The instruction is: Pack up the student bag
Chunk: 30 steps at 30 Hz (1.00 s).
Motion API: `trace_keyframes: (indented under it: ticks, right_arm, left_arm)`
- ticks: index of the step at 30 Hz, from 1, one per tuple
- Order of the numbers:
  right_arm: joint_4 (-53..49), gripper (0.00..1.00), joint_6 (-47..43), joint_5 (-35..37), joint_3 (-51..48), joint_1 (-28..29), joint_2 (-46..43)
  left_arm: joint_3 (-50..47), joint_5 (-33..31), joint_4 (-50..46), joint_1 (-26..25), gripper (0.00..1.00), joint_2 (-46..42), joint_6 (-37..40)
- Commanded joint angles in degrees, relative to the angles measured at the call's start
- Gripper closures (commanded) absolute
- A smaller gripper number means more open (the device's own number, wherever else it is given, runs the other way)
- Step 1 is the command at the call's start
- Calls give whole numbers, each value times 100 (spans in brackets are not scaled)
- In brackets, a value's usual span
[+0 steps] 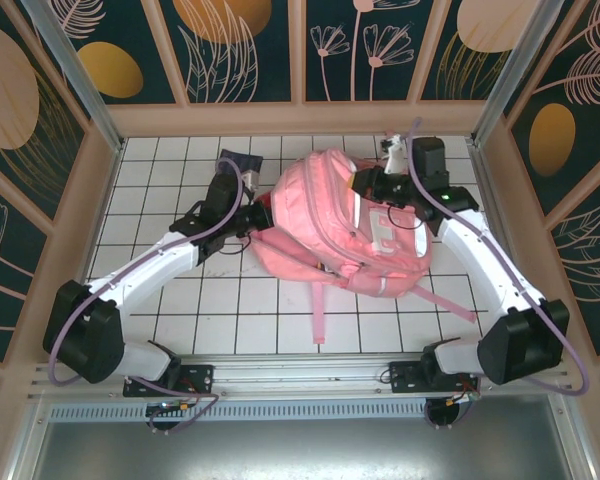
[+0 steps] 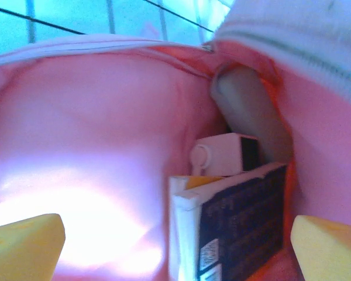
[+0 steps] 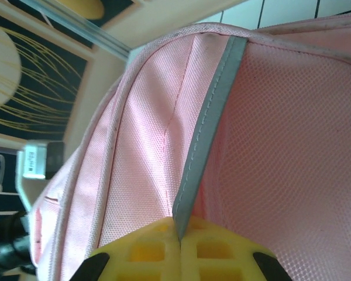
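Now the large pink fabric backpack (image 1: pixel 340 225) is seen lying on the white gridded bench (image 1: pixel 180 300), around the middle and toward the far right, with its pink straps (image 1: pixel 318 300) trailed toward the near edge. The left claw (image 2: pixel 175 249) is set inside the bag's open mouth on its left side. Its yellow fingertips (image 2: pixel 23 246) are spread wide and nothing is gripped between them. Against the pink lining, a dark-covered book-like item with white edges (image 2: pixel 240 228) is seen just ahead of that claw. A small white boxy object (image 2: pixel 225 153) is lodged right behind it; whether the two touch cannot be told. The right claw (image 3: pixel 180 249) is pressed together on the backpack at its upper right edge, a grey trim strip (image 3: pixel 207 129) being pinched between the yellow fingers (image 3: pixel 222 234). A dark blue flat item (image 1: pixel 238 160) is seen on the bench just beyond the left arm, partly hidden. A small white object (image 1: pixel 392 150) is seen by the right arm near the far edge, too small to be identified.
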Motion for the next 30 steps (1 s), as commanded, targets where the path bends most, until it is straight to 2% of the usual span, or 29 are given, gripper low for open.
trace_keyframes:
  ticks: [1,8,10,12,15,23,24,26,28,30]
  right_arm:
    - [-345,100,-444,2198,137,-48,326]
    - [-412,100,-689,2695,159,179,718]
    - [-389,100,-738,2497,149,239,767]
    - [-210,100,-750,1997,67,274,731]
    - [-141,100,-708,2045,10,317,682]
    - [-410,100,-327,3841,-243,315,667]
    - [-394,96,-305,4021,-284,318,633]
    - [-373,80,-336,4175,-253,353,587]
    - [-338,71,-373,4425,-166,457,509]
    - [-297,54,-422,4762,-68,606,384]
  left_arm:
    - [-209,-320,-238,443,1,-562,174]
    - [-315,203,-20,642,1,-562,274]
    - [-299,268,-6,642,1,-488,318]
    - [-217,231,-126,646,1,-302,352]
    - [-175,120,-257,659,1,-102,282]
    - [187,-562,-591,949,1,-43,2]
    - [268,-646,-597,996,1,-8,16]
    - [416,-823,-512,1103,1,156,59]
    - [662,-620,-406,1284,2,491,-59]
    - [1002,-521,-317,1353,1,941,-162]
